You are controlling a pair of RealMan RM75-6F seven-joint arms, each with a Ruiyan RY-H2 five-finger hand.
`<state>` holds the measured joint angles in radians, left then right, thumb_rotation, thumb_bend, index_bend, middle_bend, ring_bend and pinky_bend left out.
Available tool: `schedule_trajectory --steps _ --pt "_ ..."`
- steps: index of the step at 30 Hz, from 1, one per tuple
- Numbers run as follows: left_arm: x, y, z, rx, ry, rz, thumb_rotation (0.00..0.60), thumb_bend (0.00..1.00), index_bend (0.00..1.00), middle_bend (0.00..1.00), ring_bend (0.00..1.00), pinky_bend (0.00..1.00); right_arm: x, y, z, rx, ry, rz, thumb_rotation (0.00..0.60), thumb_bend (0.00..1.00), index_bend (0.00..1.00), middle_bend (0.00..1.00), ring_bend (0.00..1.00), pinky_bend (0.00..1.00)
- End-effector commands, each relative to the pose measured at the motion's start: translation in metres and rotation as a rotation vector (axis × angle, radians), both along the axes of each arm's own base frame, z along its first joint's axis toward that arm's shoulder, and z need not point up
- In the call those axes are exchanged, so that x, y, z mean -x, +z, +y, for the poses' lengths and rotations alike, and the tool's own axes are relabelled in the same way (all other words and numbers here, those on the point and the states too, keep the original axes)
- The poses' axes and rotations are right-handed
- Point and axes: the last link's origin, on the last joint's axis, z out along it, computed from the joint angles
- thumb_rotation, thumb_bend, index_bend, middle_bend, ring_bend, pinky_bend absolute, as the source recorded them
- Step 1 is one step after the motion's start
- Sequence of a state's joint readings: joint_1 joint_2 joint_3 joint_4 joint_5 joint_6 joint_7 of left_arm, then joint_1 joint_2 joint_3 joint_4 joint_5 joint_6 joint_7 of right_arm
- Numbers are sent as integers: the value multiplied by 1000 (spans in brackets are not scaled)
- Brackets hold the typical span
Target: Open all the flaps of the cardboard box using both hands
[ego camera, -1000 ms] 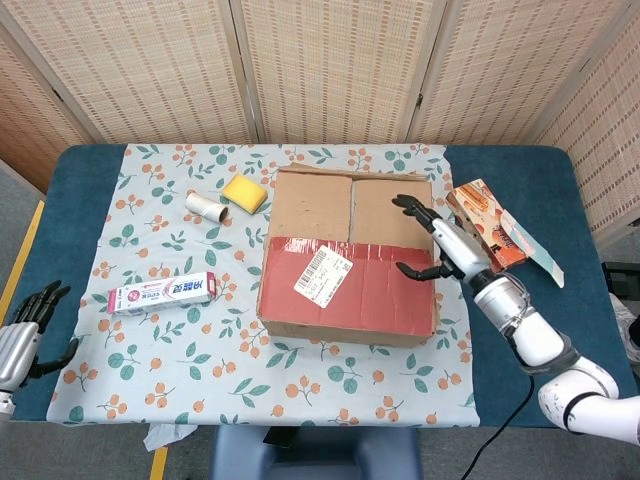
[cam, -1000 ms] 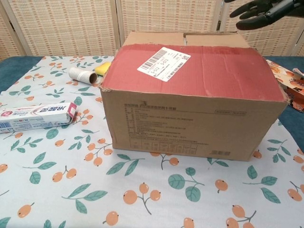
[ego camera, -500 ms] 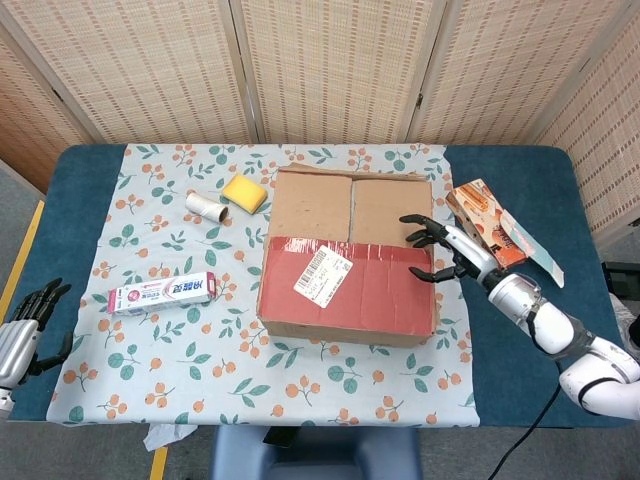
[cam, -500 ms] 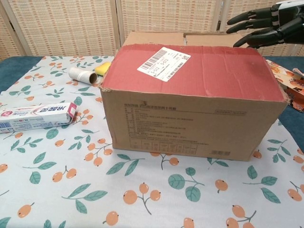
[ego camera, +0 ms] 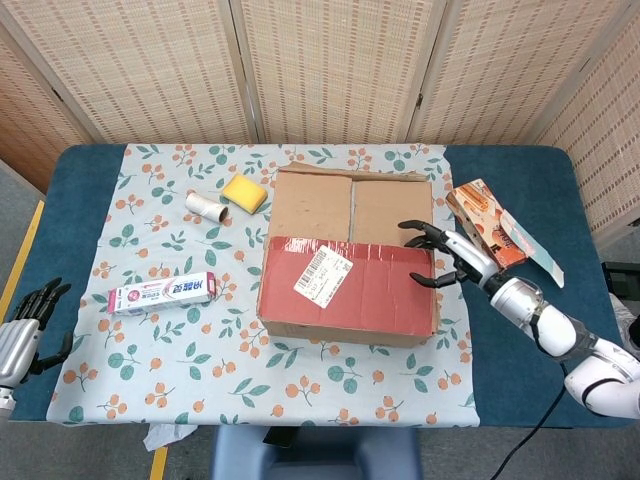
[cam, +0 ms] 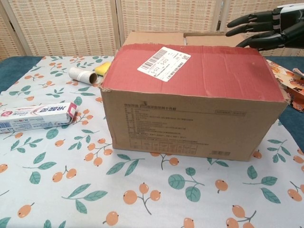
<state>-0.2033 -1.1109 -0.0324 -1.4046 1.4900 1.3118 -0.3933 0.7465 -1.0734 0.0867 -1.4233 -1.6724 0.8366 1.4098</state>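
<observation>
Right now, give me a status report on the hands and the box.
Right hand open, fingers spread at the cardboard box's right top edge. Left hand open, far off at the table's left edge. Red flap shut. Nothing on top.

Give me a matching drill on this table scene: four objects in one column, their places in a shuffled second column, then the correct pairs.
Column A
1. yellow sponge
2. toothpaste box
3. right robot hand
4. left robot hand

Column B
a. at the cardboard box's right edge, fingers spread
b. low by the table's left edge, holding nothing
c. on the floral cloth, left of the cardboard box, lying flat
d. near the cardboard box's far left corner, beside the paper roll

Pairs: 1-d, 2-c, 3-a, 4-b
</observation>
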Motion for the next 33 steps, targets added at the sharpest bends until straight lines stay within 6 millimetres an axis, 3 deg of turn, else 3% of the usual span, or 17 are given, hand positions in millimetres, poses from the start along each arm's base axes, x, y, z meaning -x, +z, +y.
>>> schedule_trajectory --steps 1,7,19,26,33 --pt "0 0 0 0 1 1 600 609 0 0 0 0 0 1 6 -11 5 -10 600 379 135 117 233 319" --pt "-2 -1 -1 -6 -5 12 600 609 0 0 0 0 -1 6 16 -21 20 -46 600 379 134 115 233 326" --pt "-7 -5 -4 -2 -12 51 600 609 0 0 0 0 -15 42 46 64 134 -54 600 379 134 107 234 326" --pt "-11 -9 -6 -9 -19 88 600 613 0 0 0 0 -34 60 87 99 250 -39 600 379 135 101 228 326" --pt "-15 -9 -11 -27 -25 105 600 613 0 0 0 0 -39 66 131 89 306 16 600 379 134 95 220 310"
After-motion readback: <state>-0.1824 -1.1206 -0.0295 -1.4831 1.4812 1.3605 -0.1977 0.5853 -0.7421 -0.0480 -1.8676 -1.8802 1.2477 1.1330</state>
